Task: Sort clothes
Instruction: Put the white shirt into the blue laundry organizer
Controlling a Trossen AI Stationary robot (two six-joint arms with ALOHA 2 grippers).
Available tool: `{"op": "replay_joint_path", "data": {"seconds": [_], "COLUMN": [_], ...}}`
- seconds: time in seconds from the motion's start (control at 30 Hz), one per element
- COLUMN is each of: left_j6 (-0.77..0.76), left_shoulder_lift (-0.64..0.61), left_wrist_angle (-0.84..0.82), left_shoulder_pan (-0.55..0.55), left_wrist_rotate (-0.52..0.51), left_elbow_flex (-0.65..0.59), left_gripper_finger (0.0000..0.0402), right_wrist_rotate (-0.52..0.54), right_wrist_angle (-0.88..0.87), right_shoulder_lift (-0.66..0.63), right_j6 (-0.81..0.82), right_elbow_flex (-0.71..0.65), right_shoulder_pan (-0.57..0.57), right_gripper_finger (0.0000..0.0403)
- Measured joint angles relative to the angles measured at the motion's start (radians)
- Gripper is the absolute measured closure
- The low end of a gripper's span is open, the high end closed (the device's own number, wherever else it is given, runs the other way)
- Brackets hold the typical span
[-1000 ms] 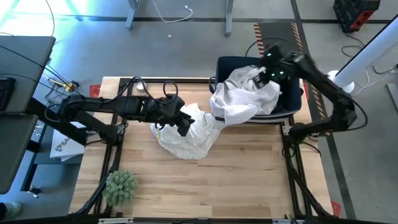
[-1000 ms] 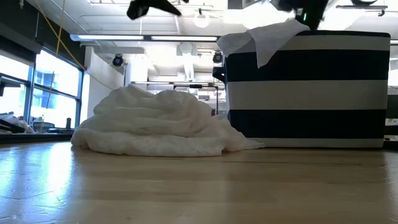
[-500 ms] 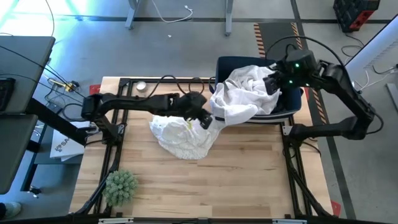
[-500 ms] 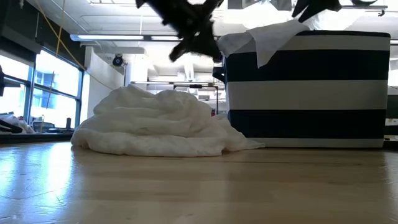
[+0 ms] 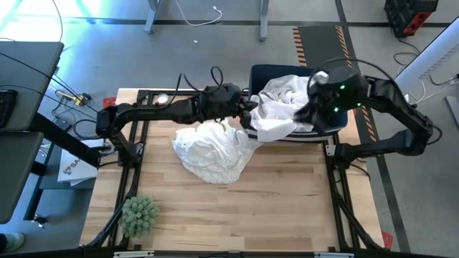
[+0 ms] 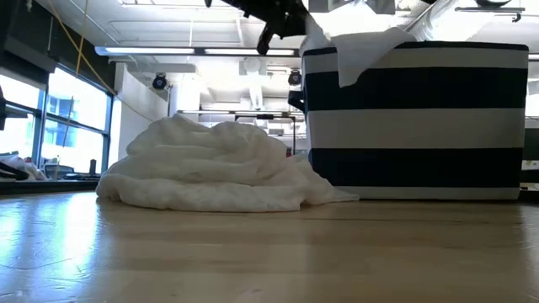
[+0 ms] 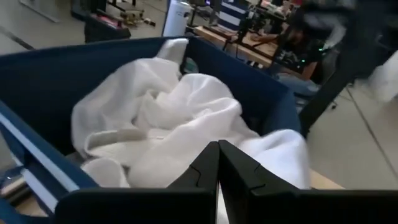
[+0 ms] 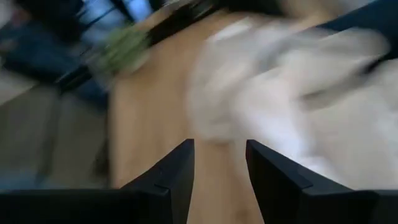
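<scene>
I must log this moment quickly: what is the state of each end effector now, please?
Left end effector: closed on a white garment's edge, over the white fabric garments in the navy blue rectangular bin.
Right end effector: open, empty.

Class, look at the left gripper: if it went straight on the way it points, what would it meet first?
Most likely the white garment heaped in the blue bin; the left gripper points into it, fingers shut.

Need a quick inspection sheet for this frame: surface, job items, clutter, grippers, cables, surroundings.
Surface: wooden table, bare at the front.
Job's things: white garment pile on the table; white garments heaped in the navy bin, spilling over its rim.
Clutter: green spiky plant at a front corner.
Grippers: left gripper shut, at the bin's rim; right gripper open, over the bin.
Cables: black cables along the left arm.
Surroundings: desk left of the table; grey floor.
</scene>
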Motion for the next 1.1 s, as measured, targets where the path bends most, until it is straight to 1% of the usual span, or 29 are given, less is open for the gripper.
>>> {"op": "replay_joint_path", "data": {"seconds": [0.1, 0.13, 0.17, 0.23, 0.3, 0.43, 0.5, 0.57, 0.67, 0.8, 0.87, 0.93, 0.97, 1.0, 1.1], "left_j6": [0.007, 0.008, 0.008, 0.008, 0.009, 0.009, 0.009, 0.009, 0.009, 0.009, 0.009, 0.009, 0.009, 0.009, 0.018], "left_shoulder_lift": [0.002, 0.002, 0.001, -0.002, -0.003, -0.005, -0.005, -0.005, -0.005, -0.005, -0.005, -0.005, -0.005, -0.006, -0.006], "left_wrist_angle": [-0.012, -0.011, -0.017, -0.037, -0.047, -0.068, -0.079, -0.092, -0.115, -0.131, -0.143, -0.151, -0.150, -0.153, -0.203], "left_shoulder_pan": [0.028, 0.035, 0.041, 0.050, 0.055, 0.054, 0.049, 0.044, 0.044, 0.044, 0.044, 0.044, 0.044, 0.044, 0.040], "left_wrist_rotate": [0.018, 0.025, 0.027, 0.031, 0.043, 0.082, 0.090, 0.091, 0.110, 0.132, 0.134, 0.140, 0.145, 0.153, 0.170], "left_elbow_flex": [0.006, 0.008, 0.009, 0.008, 0.008, 0.008, 0.008, 0.008, 0.008, 0.008, 0.008, 0.008, 0.008, 0.009, 0.032], "left_gripper_finger": [0.0399, 0.0399, 0.0399, 0.0399, 0.0399, 0.0399, 0.0399, 0.0399, 0.0399, 0.0399, 0.0399, 0.0399, 0.0399, 0.0399, 0.0399], "right_wrist_rotate": [-0.144, -0.155, -0.139, -0.052, 0.033, 0.205, 0.275, 0.332, 0.357, 0.366, 0.403, 0.405, 0.392, 0.374, 0.307], "right_wrist_angle": [-0.048, -0.078, -0.112, -0.175, -0.188, -0.119, -0.087, -0.054, -0.051, -0.052, -0.054, -0.054, -0.048, -0.041, -0.006], "right_shoulder_lift": [0.041, 0.059, 0.075, 0.104, 0.122, 0.133, 0.137, 0.142, 0.177, 0.249, 0.290, 0.321, 0.329, 0.331, 0.321], "right_j6": [-0.041, -0.063, -0.079, -0.106, -0.161, -0.313, -0.389, -0.428, -0.473, -0.533, -0.539, -0.539, -0.539, -0.539, -0.515], "right_elbow_flex": [-0.010, -0.010, -0.010, -0.011, -0.012, -0.008, -0.008, -0.007, -0.006, -0.006, -0.006, -0.007, -0.007, -0.007, -0.007], "right_shoulder_pan": [0.055, 0.078, 0.100, 0.149, 0.195, 0.265, 0.279, 0.279, 0.244, 0.197, 0.180, 0.167, 0.163, 0.159, 0.146], "right_gripper_finger": [0.0261, 0.0261, 0.0261, 0.0261, 0.0261, 0.0261, 0.0261, 0.0261, 0.0253, 0.0230, 0.0228, 0.0242, 0.0259, 0.0281, 0.0371]}}
